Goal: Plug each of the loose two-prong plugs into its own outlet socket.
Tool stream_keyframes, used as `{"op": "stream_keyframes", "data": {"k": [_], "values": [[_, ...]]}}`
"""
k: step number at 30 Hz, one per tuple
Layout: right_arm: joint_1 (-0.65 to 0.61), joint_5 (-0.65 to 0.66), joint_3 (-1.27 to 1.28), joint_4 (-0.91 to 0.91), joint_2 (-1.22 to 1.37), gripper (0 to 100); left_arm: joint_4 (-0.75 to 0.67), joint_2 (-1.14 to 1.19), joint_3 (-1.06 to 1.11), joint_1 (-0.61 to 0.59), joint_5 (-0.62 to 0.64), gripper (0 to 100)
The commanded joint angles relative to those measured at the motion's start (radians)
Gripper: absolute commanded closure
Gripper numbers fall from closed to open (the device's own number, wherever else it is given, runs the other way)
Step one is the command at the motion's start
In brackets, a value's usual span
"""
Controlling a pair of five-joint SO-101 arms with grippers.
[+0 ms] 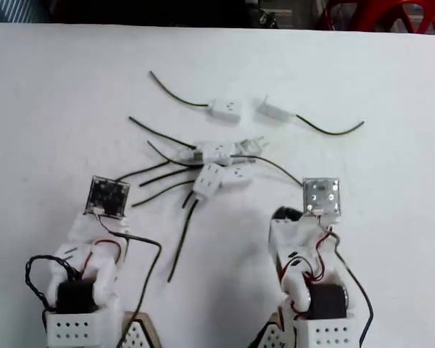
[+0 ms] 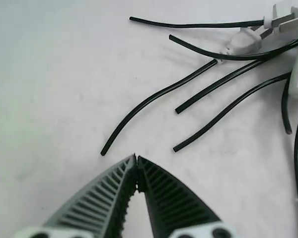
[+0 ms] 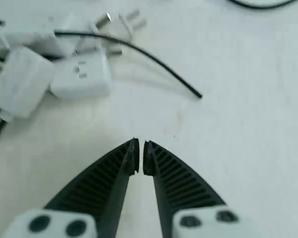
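Gripping nothing: both arms' fingers [image 2: 161, 193] [image 3: 171, 173] together.

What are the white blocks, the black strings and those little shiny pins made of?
The white outlet socket looks like smooth, matte hard plastic: even colour, rounded moulded edges. The black wires seem rubbery or plastic-coated, since they bend in soft curves. The plug prongs look like metal: grey and glinting.
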Motion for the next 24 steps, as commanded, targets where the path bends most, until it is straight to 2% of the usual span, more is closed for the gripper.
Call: {"op": "stream_keyframes", "data": {"k": [1,5,10,16,22,24], "values": [[-0.065,-0.026,-0.153,-0.027,-0.005,97.5,-0.034,-0.01,-0.029,-0.039,-0.006,97],[-0.173,-0.02,-0.187,-0.074,0.025,97.2,-0.031,-0.01,-0.029,-0.048,-0.008,97],[-0.289,-0.048,-0.229,-0.191,0.226,97.1,-0.031,-0.01,-0.025,-0.048,-0.008,97],[-0.377,-0.207,-0.5,-0.22,0.668,96.7,-0.029,-0.01,-0.025,-0.048,-0.008,97],[-0.412,-0.407,-0.776,-0.217,1.132,80.9,-0.029,-0.01,-0.025,-0.048,-0.008,97],[-0.406,-0.468,-0.859,-0.222,1.257,79.6,-0.028,-0.01,-0.025,-0.048,-0.008,97]]}}
